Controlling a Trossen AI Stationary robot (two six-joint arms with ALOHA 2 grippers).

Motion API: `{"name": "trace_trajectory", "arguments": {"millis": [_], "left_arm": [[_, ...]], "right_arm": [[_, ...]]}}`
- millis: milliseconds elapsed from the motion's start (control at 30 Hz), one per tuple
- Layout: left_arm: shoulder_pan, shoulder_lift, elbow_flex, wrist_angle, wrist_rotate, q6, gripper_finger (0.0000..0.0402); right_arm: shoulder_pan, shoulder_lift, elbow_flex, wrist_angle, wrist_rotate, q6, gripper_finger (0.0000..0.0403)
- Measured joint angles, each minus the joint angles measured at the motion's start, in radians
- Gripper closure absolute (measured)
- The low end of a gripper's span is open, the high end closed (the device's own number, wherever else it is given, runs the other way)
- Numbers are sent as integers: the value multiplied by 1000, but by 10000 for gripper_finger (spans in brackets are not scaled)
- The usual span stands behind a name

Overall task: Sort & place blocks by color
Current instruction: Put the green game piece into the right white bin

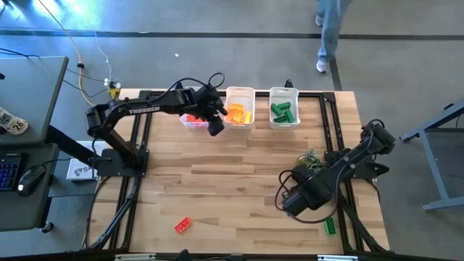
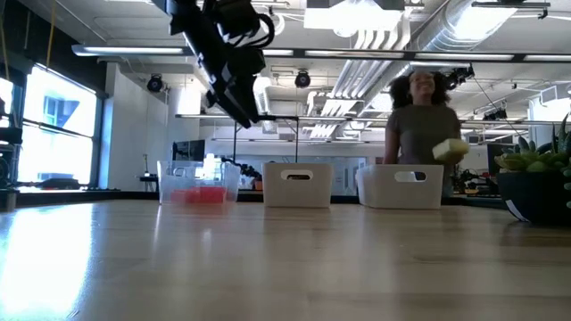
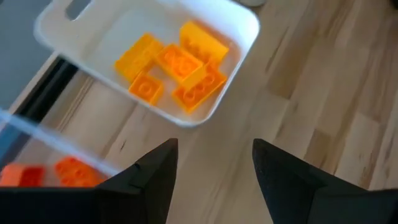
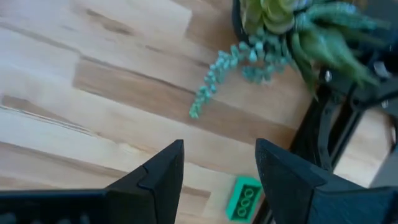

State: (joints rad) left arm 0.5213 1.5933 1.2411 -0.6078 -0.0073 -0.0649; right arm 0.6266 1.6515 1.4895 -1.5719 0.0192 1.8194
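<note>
Three bins stand along the far edge: the left bin (image 1: 193, 119) holds red blocks, the middle bin (image 1: 239, 106) holds orange-yellow blocks (image 3: 180, 68), the right bin (image 1: 284, 106) holds green blocks. A red block (image 1: 183, 225) lies near the front edge at left. A green block (image 1: 330, 225) lies at the front right, also in the right wrist view (image 4: 244, 198). My left gripper (image 1: 215, 127) hovers open and empty just in front of the left and middle bins (image 3: 211, 174). My right gripper (image 1: 288, 204) is open and empty, well above the table at right (image 4: 217, 168).
A small potted plant (image 1: 309, 161) with a trailing sprig (image 4: 230, 68) stands beside my right arm. A person (image 2: 419, 116) stands behind the table's far edge. Bare wood fills the table's middle.
</note>
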Motion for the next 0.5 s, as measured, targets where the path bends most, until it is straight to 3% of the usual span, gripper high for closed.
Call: {"name": "trace_trajectory", "arguments": {"millis": [133, 500], "left_arm": [[-21, -39, 0, -61, -63, -42, 206], [-102, -171, 0, -193, -68, -223, 206]], "right_arm": [[9, -38, 0, 0, 50, -35, 217], [30, -125, -40, 5, 148, -132, 217]]}}
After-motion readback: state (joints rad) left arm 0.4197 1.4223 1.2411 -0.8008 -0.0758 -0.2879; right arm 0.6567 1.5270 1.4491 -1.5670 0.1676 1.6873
